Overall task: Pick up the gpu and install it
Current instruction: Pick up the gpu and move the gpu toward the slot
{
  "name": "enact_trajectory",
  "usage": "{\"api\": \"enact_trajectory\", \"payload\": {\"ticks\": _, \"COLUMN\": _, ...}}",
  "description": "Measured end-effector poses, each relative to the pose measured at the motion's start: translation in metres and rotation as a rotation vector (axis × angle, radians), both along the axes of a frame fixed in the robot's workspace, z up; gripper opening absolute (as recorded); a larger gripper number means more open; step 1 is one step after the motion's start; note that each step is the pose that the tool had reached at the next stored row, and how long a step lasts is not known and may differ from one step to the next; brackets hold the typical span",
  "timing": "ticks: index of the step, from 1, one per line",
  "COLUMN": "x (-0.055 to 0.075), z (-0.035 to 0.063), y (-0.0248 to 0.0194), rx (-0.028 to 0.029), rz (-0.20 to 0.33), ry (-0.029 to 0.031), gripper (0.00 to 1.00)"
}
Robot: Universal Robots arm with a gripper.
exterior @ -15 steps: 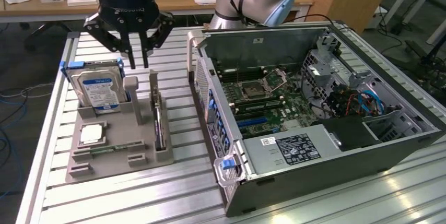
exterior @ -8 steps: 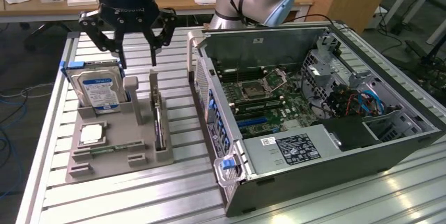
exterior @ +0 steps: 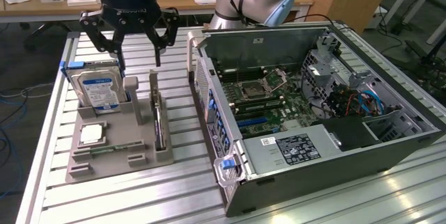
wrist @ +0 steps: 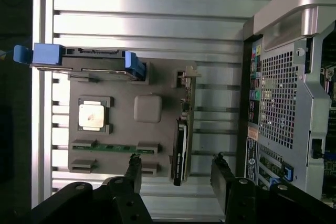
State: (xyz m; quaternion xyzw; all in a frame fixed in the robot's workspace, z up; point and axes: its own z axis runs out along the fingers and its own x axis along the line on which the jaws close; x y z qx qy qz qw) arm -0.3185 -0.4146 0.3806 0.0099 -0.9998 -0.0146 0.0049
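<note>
The gpu [exterior: 159, 125] stands on edge in its slot in the grey holder tray [exterior: 132, 130], on the side nearest the open computer case [exterior: 327, 151], with nothing touching it. The hand [exterior: 138, 59] hangs above the tray, its fingers spread apart and empty. In the wrist view the card lies below, between the two fingertips. The pickup is not yet done, and the install onto the motherboard [exterior: 261, 96] is also left. The hard drive [exterior: 97, 91] and processor chip [exterior: 91, 134] share the tray on the tabletop [exterior: 125, 198].
</note>
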Motion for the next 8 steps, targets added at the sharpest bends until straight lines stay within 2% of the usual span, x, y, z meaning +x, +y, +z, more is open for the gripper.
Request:
{"api": "enact_trajectory", "payload": {"ticks": 2, "x": 0.0000, "z": -0.0006, "y": -0.0005, "rx": -0.0019, "rz": -0.001, "ry": -0.0001, "gripper": 0.65}}
{"api": "enact_trajectory", "payload": {"ticks": 8, "x": 0.0000, "z": -0.0059, "y": -0.0024, "rx": -0.0021, "rz": -0.006, "ry": 0.0000, "gripper": 0.65}}
